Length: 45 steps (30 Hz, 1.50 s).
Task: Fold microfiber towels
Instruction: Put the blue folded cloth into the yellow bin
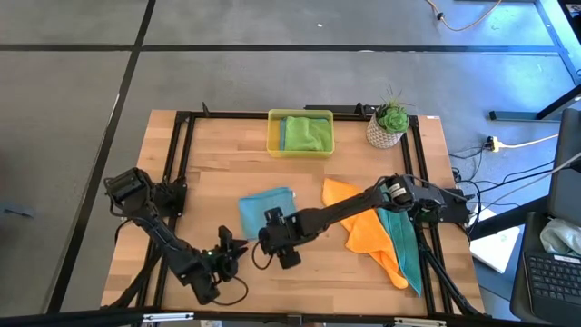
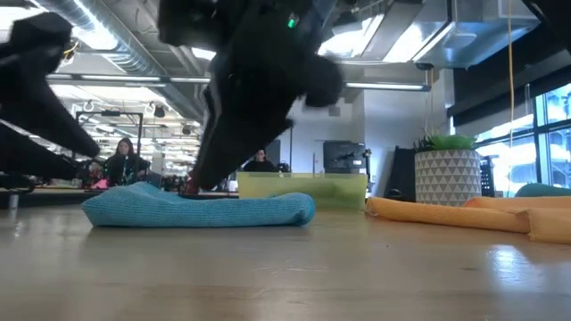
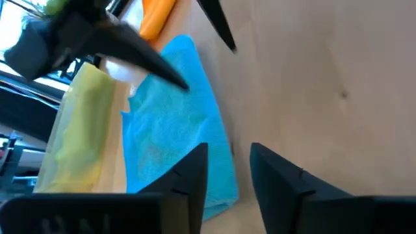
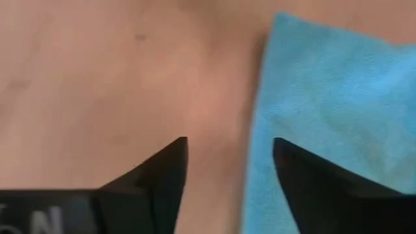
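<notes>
Lying folded on the table (image 1: 363, 282), just in front of the yellow tray (image 1: 274, 136): the blue towel (image 1: 267, 210), a compact rectangle with its long axis running roughly parallel to the table's near edge, judging by the left wrist view, where its length stretches away past the fingers.

Hovering at the towel's near edge, on the side away from the tray: the right gripper (image 1: 283, 247), reaching in from the side of the potted plant (image 1: 390, 124). Fingers parted, nothing between them; in the right wrist view, bare wood showing in the gap and the towel's edge lying just beside one fingertip (image 4: 305, 179).

Waiting a little farther from the tray, at the near left corner region: the left gripper (image 1: 225, 247), also parted and empty, pointing toward the same towel, with the cloth's near corner just beside its fingertips (image 3: 195, 172).

Sitting inside the tray: a lime green towel (image 1: 309, 133), already folded by the look of it. Lying loosely beside the blue towel, on the plant's side: an orange towel (image 1: 368, 227) overlapping a teal towel (image 1: 404, 245), both unfolded.

Probably finishing with the blue towel; the right gripper being the nearer one for lifting it toward the tray, approaching along the towel's long edge.
</notes>
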Each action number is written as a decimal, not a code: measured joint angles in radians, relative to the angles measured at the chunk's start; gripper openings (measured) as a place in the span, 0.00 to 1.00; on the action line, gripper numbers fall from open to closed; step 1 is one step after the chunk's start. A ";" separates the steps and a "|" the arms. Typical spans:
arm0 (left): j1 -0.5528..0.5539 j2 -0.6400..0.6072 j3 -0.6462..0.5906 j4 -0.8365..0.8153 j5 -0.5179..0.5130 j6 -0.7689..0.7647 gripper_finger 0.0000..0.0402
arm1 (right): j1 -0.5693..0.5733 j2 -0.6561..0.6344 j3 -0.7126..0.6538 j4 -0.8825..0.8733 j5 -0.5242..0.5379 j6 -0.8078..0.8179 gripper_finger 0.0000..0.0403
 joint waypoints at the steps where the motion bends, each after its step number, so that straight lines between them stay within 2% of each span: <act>1: 0.008 0.000 0.000 -0.001 0.002 0.012 0.29 | 0.000 0.004 -0.006 0.010 0.022 -0.007 0.60; 5: 0.022 0.000 0.000 -0.015 -0.002 -0.005 0.35 | -0.007 0.017 -0.049 0.111 0.085 0.025 0.73; 8: 0.006 0.000 0.000 -0.029 0.003 -0.046 0.37 | -0.015 0.017 -0.096 0.110 0.171 0.048 0.76; 10: -0.006 0.000 0.000 -0.038 0.003 -0.075 0.37 | -0.025 0.012 -0.131 0.130 0.176 0.069 0.76; 13: -0.024 0.000 0.000 -0.056 -0.005 -0.120 0.37 | -0.046 0.006 -0.175 0.167 0.109 0.079 0.73; 17: -0.041 0.000 0.000 -0.075 -0.019 -0.155 0.37 | -0.062 0.005 -0.208 0.240 0.044 0.069 0.65; 24: -0.047 0.000 0.000 -0.086 -0.009 -0.167 0.37 | -0.112 0.012 -0.205 0.281 -0.076 0.075 0.41; 31: -0.080 0.000 0.000 -0.083 -0.007 -0.193 0.37 | -0.189 0.013 -0.215 0.312 -0.107 0.093 0.27; 35: -0.089 -0.001 0.000 -0.086 -0.007 -0.193 0.36 | -0.202 0.013 -0.209 0.304 -0.126 0.072 0.11; 37: -0.089 -0.001 0.000 -0.088 -0.008 -0.194 0.36 | -0.203 0.015 -0.183 0.269 -0.108 0.049 0.04; 41: -0.089 -0.001 0.000 -0.088 -0.008 -0.216 0.36 | -0.207 0.026 -0.062 0.074 -0.046 -0.021 0.03; 45: -0.089 -0.001 0.000 -0.088 -0.008 -0.218 0.36 | -0.233 0.024 0.142 -0.143 0.054 -0.102 0.02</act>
